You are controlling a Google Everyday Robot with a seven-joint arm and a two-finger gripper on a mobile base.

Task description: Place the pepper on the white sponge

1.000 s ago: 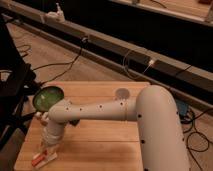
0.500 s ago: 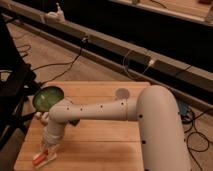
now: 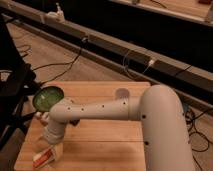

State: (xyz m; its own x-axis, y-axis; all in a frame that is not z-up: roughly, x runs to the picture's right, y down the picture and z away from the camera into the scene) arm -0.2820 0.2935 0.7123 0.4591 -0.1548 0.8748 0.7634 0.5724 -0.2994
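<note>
Now | pincer (image 3: 51, 146) low over white sponge (image 3: 54, 156) | pepper (image 3: 43, 158) on sponge | grip: cannot tell

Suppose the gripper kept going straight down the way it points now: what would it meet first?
Most likely the pepper, lying on the white sponge right under the gripper at the table's front-left corner. The arm hides the gap, so contact may already exist.

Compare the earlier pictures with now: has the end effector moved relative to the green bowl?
No. The end effector sits below the green bowl, over the pepper and white sponge.
</note>
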